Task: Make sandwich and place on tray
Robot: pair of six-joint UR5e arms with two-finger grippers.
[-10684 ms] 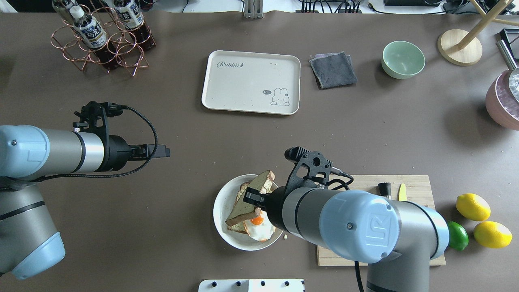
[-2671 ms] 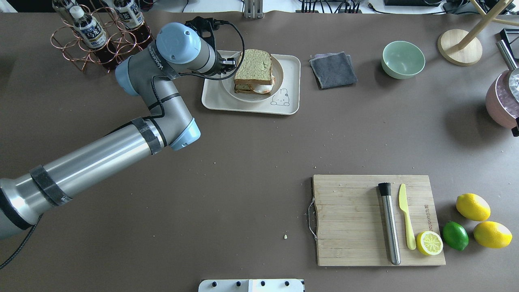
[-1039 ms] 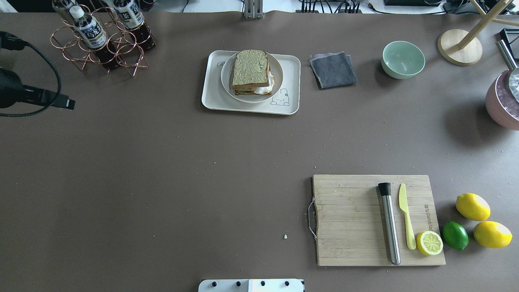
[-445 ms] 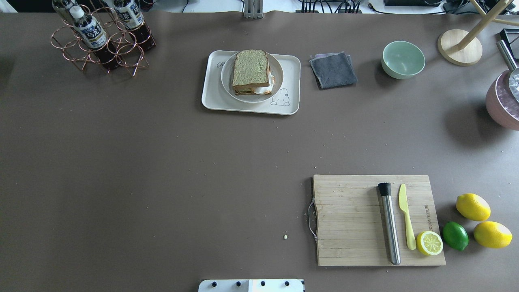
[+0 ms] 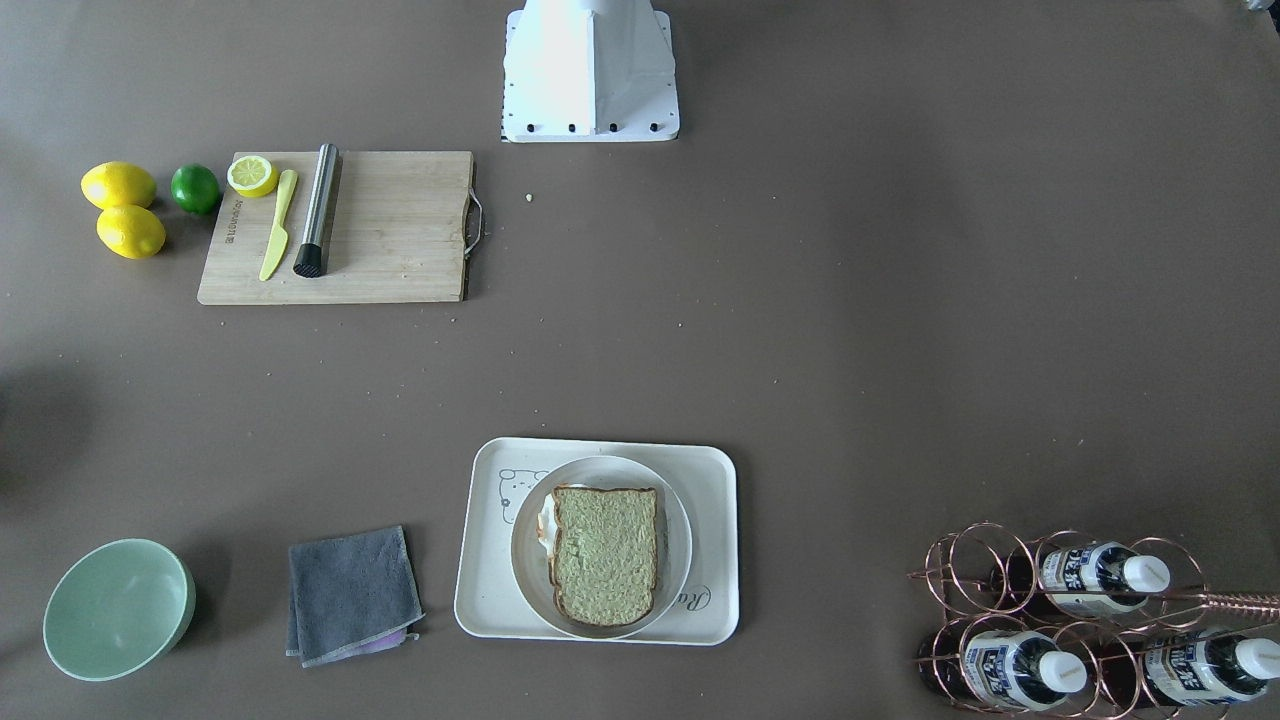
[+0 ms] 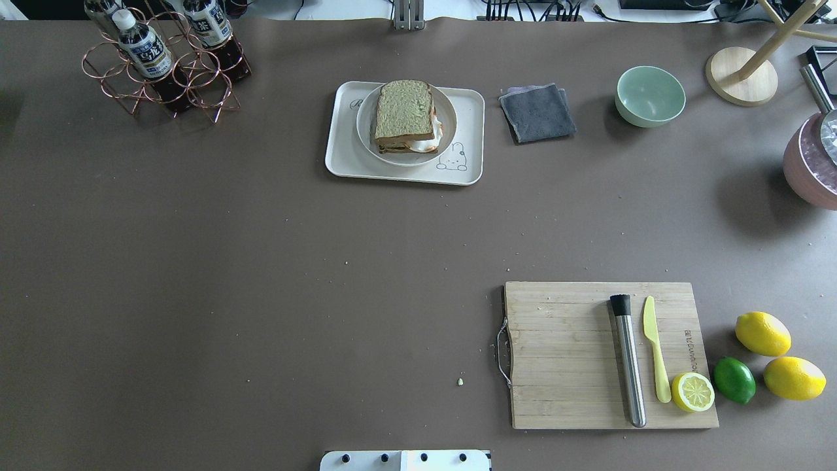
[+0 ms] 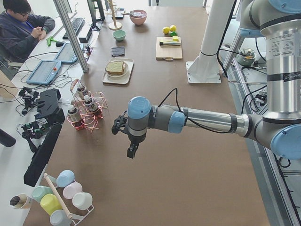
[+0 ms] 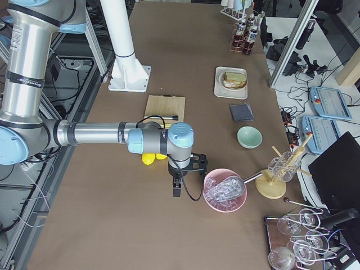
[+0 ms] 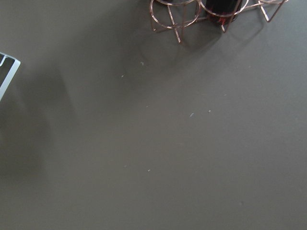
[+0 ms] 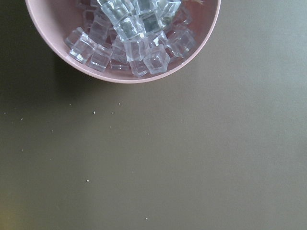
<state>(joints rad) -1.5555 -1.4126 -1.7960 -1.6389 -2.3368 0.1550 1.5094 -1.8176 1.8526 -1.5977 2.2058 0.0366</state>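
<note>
You see the sandwich (image 6: pixel 404 116) on a round plate (image 6: pixel 365 134), itself on the tray (image 6: pixel 343 163), at the counter's (image 6: pixel 261 261) far edge. Left end effector (image 7: pixel 132 151) and right end effector (image 8: pixel 175 190) hang well apart from it. You cannot tell whether either is open or closed.

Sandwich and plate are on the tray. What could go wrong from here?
The sandwich sits on a round plate on the tray; its egg sticks out one side and might slip.
The right end effector hangs close to the pink bowl of ice cubes; a careless move may knock it.
</note>
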